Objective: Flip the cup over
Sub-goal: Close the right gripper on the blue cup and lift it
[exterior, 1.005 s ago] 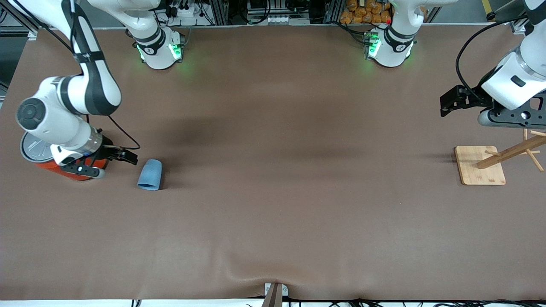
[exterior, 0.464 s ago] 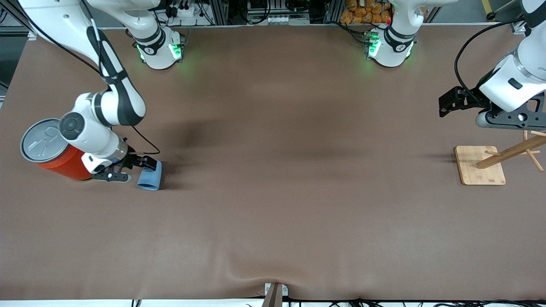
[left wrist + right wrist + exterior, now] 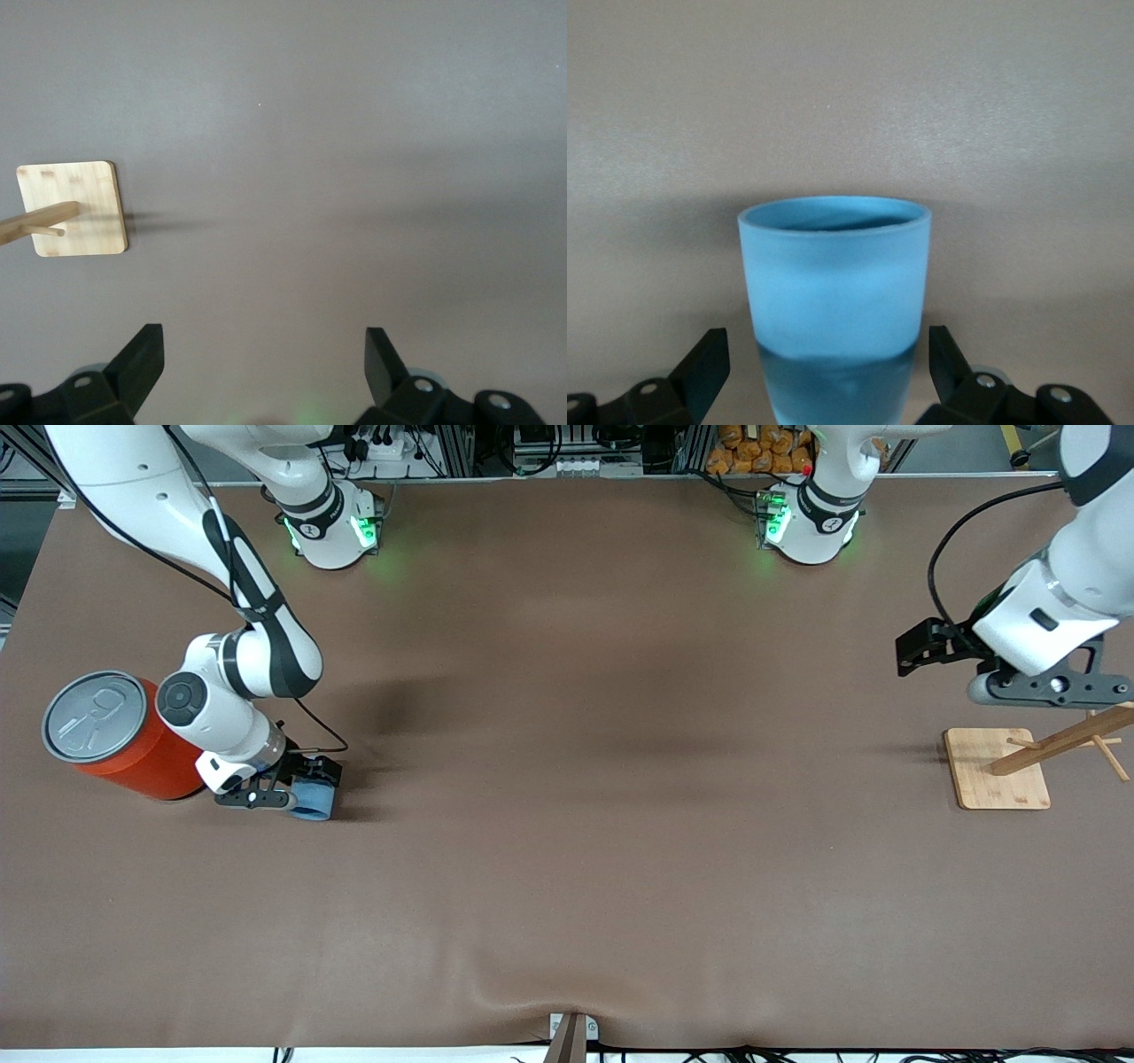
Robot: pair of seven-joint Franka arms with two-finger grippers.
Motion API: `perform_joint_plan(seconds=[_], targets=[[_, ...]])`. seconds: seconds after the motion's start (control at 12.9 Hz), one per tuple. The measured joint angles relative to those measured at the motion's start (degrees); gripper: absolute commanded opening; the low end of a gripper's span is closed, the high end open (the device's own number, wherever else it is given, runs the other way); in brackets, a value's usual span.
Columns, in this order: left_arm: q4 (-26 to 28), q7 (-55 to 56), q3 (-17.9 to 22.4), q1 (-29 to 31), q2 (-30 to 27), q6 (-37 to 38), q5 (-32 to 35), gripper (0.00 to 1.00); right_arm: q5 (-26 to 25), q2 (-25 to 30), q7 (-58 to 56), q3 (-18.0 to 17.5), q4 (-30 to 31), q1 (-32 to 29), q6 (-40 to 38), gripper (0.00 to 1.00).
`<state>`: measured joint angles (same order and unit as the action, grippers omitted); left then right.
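Down at table level, right tool [image 3: 297, 786] spread wide, straddling the lying cup [image 3: 834, 292]; left tool [image 3: 917, 648] spread, empty.

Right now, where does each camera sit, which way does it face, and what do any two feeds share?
Front view: high across the table, facing both bases; shows both arms, the orange can and the wooden stand.
Left wrist view: on the left arm, looking down past its open left end effector at the wooden stand.
Right wrist view: on the right arm, its open right end effector straddling the cup.
Shared: front and right wrist views both show the cup lying on its side.
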<state>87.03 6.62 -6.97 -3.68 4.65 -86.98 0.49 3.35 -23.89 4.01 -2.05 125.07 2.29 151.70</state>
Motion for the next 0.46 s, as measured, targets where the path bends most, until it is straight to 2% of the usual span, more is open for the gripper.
perform_joint_plan(seconds=[0.23,0.31,0.46], targets=[[0.0,1.3,-0.19,-0.18,0.77,-0.04,-2.24,1.0,0.0,-0.95,-0.87,-0.05,-0.15,0.05,0.84,0.09],[0.01,1.43,-0.18,-0.17,0.94,-0.04,-2.53,1.0,0.0,-0.96,-1.58,-0.07,-0.37,0.05,0.84,0.0],[0.01,1.47,-0.18,-0.17,1.19,-0.04,-2.59,1.0,-0.01,-1.0,-2.28,-0.62,-1.58,0.06,-0.53,0.0]])
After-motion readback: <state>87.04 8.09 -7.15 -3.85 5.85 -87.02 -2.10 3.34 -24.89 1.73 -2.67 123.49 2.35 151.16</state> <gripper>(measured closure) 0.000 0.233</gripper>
